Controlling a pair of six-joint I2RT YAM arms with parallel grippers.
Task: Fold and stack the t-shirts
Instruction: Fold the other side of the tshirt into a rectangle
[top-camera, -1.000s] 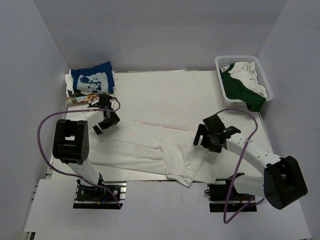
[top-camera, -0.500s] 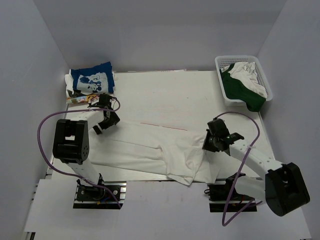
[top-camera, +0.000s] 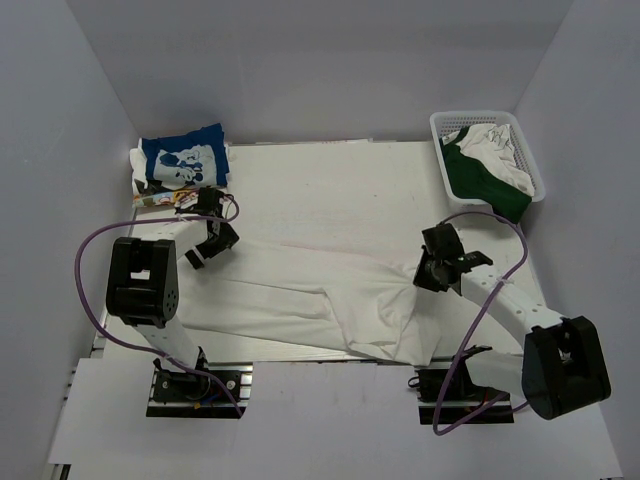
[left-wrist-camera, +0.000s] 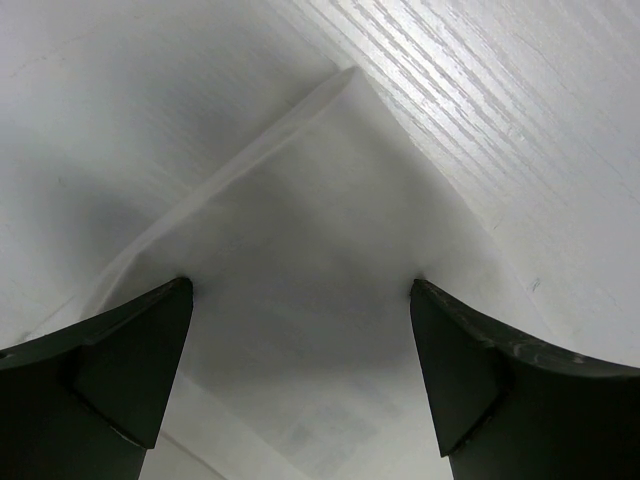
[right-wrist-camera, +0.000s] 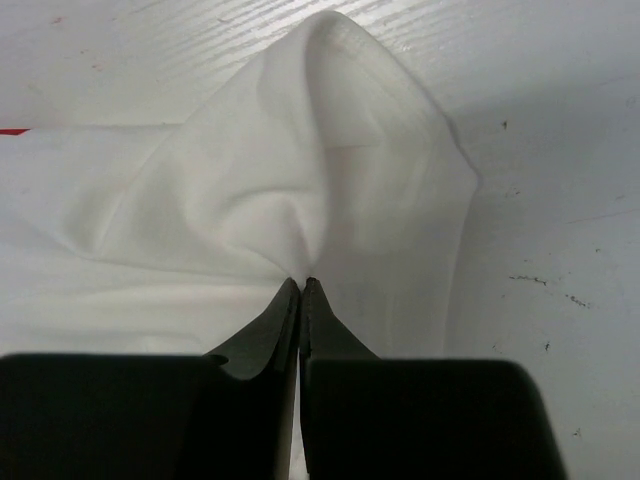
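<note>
A large white t-shirt (top-camera: 300, 295) lies spread across the near half of the table; no logo shows on it. My right gripper (top-camera: 430, 272) is shut on a pinched fold at its right edge, and the cloth (right-wrist-camera: 330, 150) bunches up just past the closed tips (right-wrist-camera: 302, 283). My left gripper (top-camera: 207, 248) is open over the shirt's far left corner. That corner (left-wrist-camera: 300, 200) lies flat between the two spread fingers (left-wrist-camera: 130, 370), with the gripper (left-wrist-camera: 300, 287) holding nothing. A folded blue t-shirt with a white cartoon print (top-camera: 185, 160) sits at the far left.
A white basket (top-camera: 440, 122) at the back right holds a green cloth (top-camera: 480, 180) and a white one. The blue shirt rests on other folded cloth (top-camera: 160, 198). White walls close in the table on three sides.
My right gripper went from open to shut on the white shirt's right edge and moved slightly right and away, pulling the cloth with it. The left arm has not moved.
</note>
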